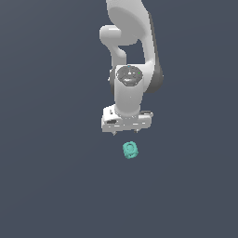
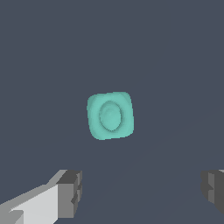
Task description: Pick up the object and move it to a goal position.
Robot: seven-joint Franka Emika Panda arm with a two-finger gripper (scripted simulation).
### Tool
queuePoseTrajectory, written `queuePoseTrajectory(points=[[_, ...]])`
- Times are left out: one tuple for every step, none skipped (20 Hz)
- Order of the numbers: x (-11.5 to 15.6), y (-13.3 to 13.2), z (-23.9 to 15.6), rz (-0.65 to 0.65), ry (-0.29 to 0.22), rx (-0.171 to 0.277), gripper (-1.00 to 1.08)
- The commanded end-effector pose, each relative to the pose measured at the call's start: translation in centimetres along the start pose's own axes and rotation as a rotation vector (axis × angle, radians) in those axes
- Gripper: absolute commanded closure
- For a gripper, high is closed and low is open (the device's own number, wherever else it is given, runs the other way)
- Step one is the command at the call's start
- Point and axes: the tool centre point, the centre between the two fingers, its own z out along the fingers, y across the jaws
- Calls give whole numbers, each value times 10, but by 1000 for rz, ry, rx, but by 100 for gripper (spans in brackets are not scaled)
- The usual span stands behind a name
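The object [image 1: 130, 150] is a small teal-green rounded cube with a ring-like mark on its face. It lies on the dark grey surface just below the hand in the exterior view. In the wrist view the object [image 2: 110, 116] sits mid-picture, apart from both fingers. My gripper [image 1: 126, 132] hangs above it, open and empty, with only short fingertips showing under the white hand. In the wrist view the gripper [image 2: 142, 190] has its two grey fingertips [image 2: 72, 192] spread wide, and the object lies outside the gap between them.
The white arm [image 1: 132, 46] rises behind the hand toward the top of the exterior view. A plain dark grey surface [image 1: 46, 186] fills the surroundings.
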Motion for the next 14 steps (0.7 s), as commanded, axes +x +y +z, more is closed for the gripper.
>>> queuePoseTrajectory(points=[[9,-5,11,-27,2,-3,-92],[14,-7,17,-39,3,-4,-92],[18,-9,22,-50,5,-5,-92],[21,-11,27,-61,6,-6,-92],[25,-13,31,-71,7,-6,-92],[27,-14,35,-80,8,-7,-92],[30,-16,39,-88,9,-7,-92],[32,-17,42,-95,10,-8,-92],[34,-18,45,-101,11,-8,-92],[36,-19,48,-107,11,-8,-92],[37,-20,50,-111,12,-8,-92],[39,-21,52,-115,12,-8,-92],[40,-22,53,-118,13,-8,-92],[40,-22,54,-120,13,-9,-92]])
